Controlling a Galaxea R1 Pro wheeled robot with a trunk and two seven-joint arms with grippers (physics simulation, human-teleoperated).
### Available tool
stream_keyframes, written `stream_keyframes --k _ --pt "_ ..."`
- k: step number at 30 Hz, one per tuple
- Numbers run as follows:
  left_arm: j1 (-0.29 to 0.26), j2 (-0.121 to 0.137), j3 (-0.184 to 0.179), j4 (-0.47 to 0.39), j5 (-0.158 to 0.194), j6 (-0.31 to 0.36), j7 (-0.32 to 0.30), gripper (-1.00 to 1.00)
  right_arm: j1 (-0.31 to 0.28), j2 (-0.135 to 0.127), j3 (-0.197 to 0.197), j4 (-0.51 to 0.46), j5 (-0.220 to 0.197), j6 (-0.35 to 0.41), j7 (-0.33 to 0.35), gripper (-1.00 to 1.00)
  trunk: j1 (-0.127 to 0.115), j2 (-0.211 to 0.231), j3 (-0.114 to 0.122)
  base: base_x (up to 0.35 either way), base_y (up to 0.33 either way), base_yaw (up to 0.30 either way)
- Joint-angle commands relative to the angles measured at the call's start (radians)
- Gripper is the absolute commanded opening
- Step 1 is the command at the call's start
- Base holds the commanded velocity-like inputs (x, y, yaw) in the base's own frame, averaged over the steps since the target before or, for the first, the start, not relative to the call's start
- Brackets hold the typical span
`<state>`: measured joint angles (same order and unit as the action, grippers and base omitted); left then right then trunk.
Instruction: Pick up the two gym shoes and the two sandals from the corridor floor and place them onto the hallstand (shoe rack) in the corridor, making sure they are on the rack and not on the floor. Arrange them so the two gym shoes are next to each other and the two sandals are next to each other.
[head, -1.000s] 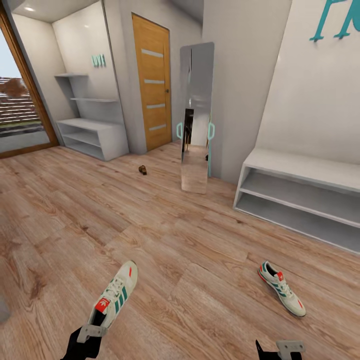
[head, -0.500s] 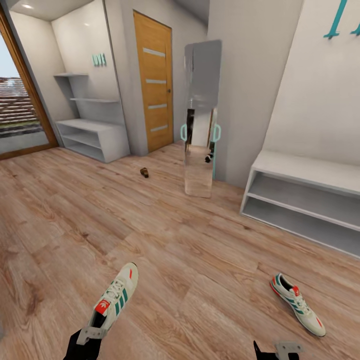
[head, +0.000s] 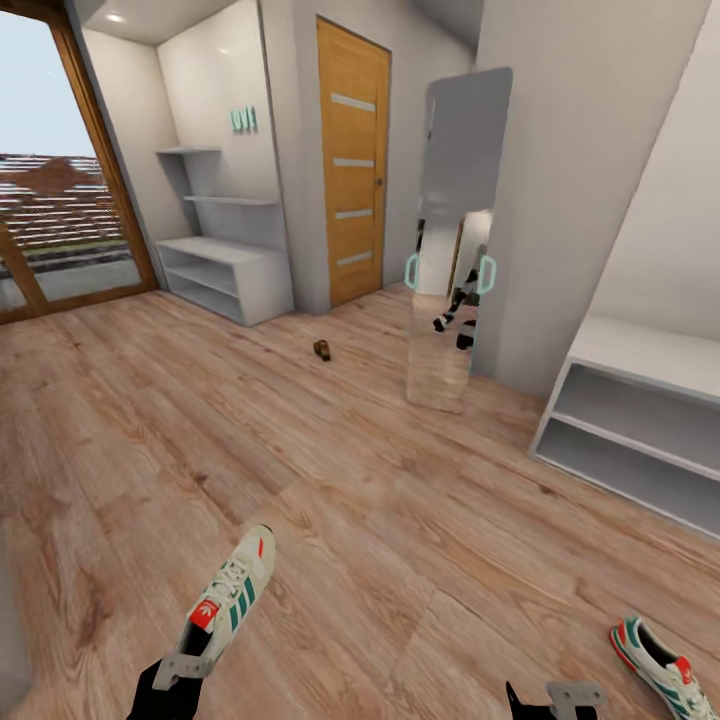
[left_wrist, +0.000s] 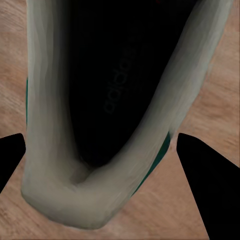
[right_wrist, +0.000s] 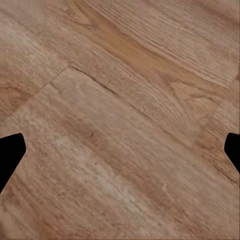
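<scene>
Left gripper (head: 178, 668) is clamped on the heel of one gym shoe (head: 232, 600) — shoe held out ahead, long axis running heel-to-toe toward about 1 o'clock from the gripper, toe up-field. Left wrist view confirms it: the shoe's dark opening and pale collar sit between the two finger tips. Right gripper (head: 560, 700) sits at the frame's bottom edge holding nothing, fingers spread wide over bare corridor floor (head: 380, 500) in its wrist view. Second gym shoe (head: 665, 680) lies flat on the floor at roughly 3 o'clock of the right gripper, just beside it, so my call is the right arm is the nearer one; its axis runs roughly 10-to-4 o'clock, partly cut off by the frame. Both shoes: white lace-up, green side stripes, red tongue tab. One small dark brown object, likely a sandal (head: 322, 350), lies far off at 12 o'clock, near the wooden door (head: 352, 160) — too small to tell detail. Hallstand (head: 640, 400) with its two open shelves is at 2 o'clock, nothing on the visible part of it; a similar unit (head: 225, 270) stands at 11 o'clock.
</scene>
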<state>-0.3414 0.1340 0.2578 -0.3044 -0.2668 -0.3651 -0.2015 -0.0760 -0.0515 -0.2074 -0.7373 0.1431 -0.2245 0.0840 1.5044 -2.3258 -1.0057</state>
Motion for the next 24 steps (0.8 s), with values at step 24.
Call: stream_keyframes --k 24 --pt "-0.001 -0.001 0.012 0.000 -0.007 -0.005 -0.003 -1.00 -0.001 0.002 -0.006 0.001 0.010 0.000 0.007 1.00 0.000 0.000 -0.014 0.335 0.001 0.240"
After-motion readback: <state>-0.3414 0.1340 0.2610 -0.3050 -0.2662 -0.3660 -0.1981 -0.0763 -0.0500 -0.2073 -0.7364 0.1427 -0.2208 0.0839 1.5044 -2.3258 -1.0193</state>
